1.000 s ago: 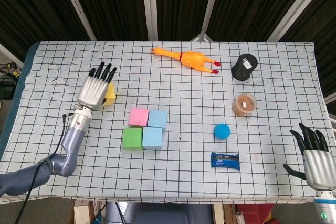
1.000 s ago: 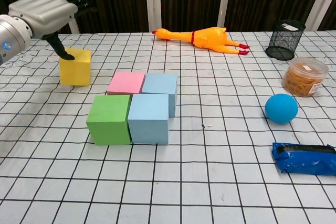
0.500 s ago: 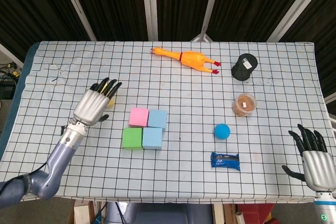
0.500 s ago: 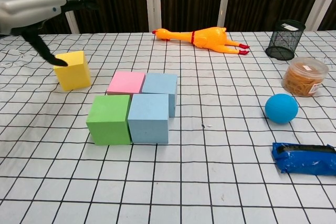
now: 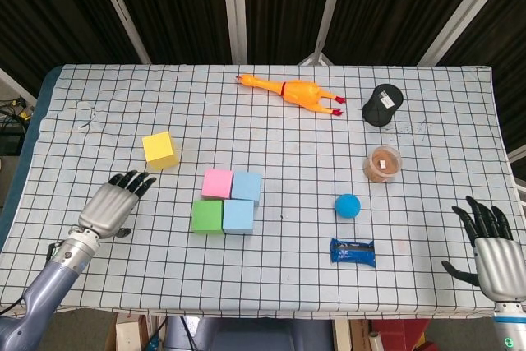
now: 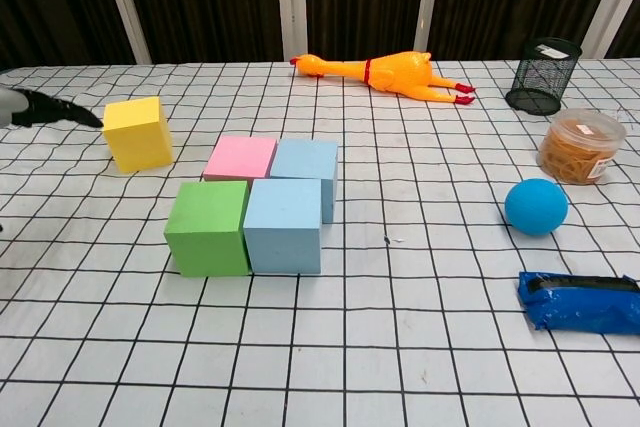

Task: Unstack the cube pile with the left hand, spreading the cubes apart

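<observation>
Four cubes are sitting packed together in a square near the middle of the table: a pink cube [image 5: 217, 182] and a light blue cube [image 5: 246, 186] behind, a green cube [image 5: 207, 216] and a second blue cube [image 5: 238, 216] in front, sides touching. A yellow cube [image 5: 159, 150] is standing apart, up and to the left of them. The left hand [image 5: 109, 206] is being held low near the table's left front edge, empty, fingers stretched out loosely toward the yellow cube. The cluster is lying to this hand's right and a little farther back; the green cube is nearest it. The right hand [image 5: 494, 246] is well apart at the near right corner, open and empty. In the chest view only the left hand's dark fingertips [image 6: 50, 109] are showing, so its height above the cloth is hard to judge.
</observation>
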Controlling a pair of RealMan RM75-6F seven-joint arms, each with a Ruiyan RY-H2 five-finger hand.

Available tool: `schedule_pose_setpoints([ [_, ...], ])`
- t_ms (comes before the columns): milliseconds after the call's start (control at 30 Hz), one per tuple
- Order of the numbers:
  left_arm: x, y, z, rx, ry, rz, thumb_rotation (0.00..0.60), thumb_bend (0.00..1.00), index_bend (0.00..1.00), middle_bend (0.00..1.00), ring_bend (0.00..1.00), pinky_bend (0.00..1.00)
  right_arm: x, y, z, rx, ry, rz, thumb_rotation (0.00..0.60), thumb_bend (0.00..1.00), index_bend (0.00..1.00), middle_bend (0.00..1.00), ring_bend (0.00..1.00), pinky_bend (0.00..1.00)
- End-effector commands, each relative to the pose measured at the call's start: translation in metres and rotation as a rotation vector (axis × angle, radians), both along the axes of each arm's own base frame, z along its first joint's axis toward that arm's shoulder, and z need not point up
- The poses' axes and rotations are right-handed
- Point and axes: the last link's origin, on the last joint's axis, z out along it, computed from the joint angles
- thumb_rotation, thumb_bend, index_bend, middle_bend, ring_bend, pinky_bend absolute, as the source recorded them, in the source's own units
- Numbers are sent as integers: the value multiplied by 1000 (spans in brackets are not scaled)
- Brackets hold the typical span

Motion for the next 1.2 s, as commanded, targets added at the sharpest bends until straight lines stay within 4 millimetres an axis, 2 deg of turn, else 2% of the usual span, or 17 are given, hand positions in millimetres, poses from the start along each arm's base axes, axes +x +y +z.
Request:
schedule_pose_setpoints([
  [33, -6, -2, -11, -61, 28, 36, 600, 0, 0, 44, 75, 168, 0, 0, 1, -1, -1, -1, 600, 0, 160, 18, 96, 0],
  [367, -1, 2, -33, -100, -14, 45, 600, 0, 0, 34, 75, 168, -2, 0, 4, -10, -10, -1, 600, 0, 160, 18, 98, 0],
  [800, 24, 4, -61, -127, -61, -21, 600, 0, 0, 75, 76, 203, -2, 0, 6, -16, -17, 0, 600, 0, 160, 18, 101, 0],
  [1200, 51, 11, -79, -99, -88, -76, 600, 0, 0, 117, 85, 248, -4, 0, 9, -16, -22, -5, 600, 0, 160, 18, 102, 0],
])
